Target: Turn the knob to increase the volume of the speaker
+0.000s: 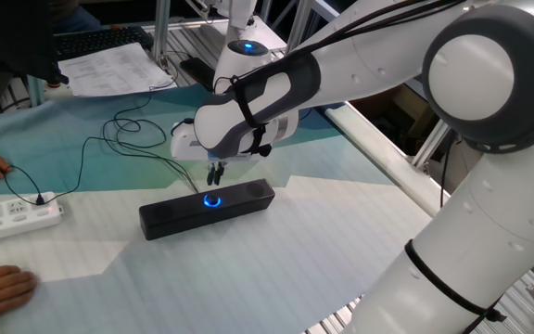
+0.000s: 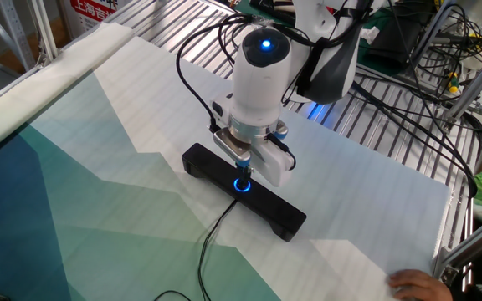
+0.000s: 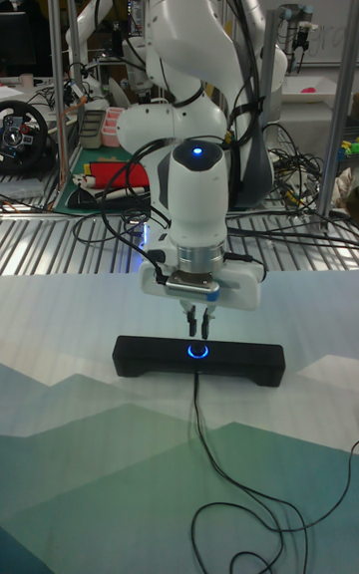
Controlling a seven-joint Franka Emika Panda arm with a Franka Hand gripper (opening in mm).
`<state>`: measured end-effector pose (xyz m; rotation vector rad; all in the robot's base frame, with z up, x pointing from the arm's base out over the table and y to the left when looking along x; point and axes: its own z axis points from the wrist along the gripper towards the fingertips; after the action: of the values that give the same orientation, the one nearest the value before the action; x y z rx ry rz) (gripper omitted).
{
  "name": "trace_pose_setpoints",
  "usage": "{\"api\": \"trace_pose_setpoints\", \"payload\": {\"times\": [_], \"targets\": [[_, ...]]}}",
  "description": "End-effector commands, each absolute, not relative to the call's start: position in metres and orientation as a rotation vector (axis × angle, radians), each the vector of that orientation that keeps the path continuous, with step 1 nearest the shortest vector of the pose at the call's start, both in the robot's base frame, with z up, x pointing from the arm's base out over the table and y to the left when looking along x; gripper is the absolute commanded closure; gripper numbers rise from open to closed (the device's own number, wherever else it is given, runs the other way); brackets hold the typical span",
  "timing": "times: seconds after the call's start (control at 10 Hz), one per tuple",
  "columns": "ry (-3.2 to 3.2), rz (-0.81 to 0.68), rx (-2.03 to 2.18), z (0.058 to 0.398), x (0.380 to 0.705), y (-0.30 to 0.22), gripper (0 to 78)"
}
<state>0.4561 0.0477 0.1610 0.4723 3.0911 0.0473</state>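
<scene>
Teal-and-white mountain-print cloth [image 2: 74,201], metal racks behind, speaker [image 3: 197,356] lying flat, pincer [image 3: 196,329] narrowly parted above knob [image 3: 197,352].

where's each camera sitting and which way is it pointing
One fixed view: beside the robot, looking down across the table at the speaker and power strip; shows the arm's big links and gripper.
The other fixed view: high on the opposite side, looking down at the knob; shows wrist and cables.
Tall fixed view: low in front, facing the robot's base; shows the whole arm.
All three share the speaker, knob and gripper.
</scene>
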Motion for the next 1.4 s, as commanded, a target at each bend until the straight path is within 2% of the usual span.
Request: {"api": "trace_pose_setpoints", "payload": {"times": [0.1,1.1,1.2,1.4], "targets": [[3.096,0.045,0.451,0.159,0.458,0.05,0.1],[3.096,0.045,0.451,0.159,0.458,0.05,0.1],[3.109,0.02,0.433,0.145,0.433,0.056,0.1],[3.112,0.019,0.432,0.145,0.432,0.055,0.1]]}}
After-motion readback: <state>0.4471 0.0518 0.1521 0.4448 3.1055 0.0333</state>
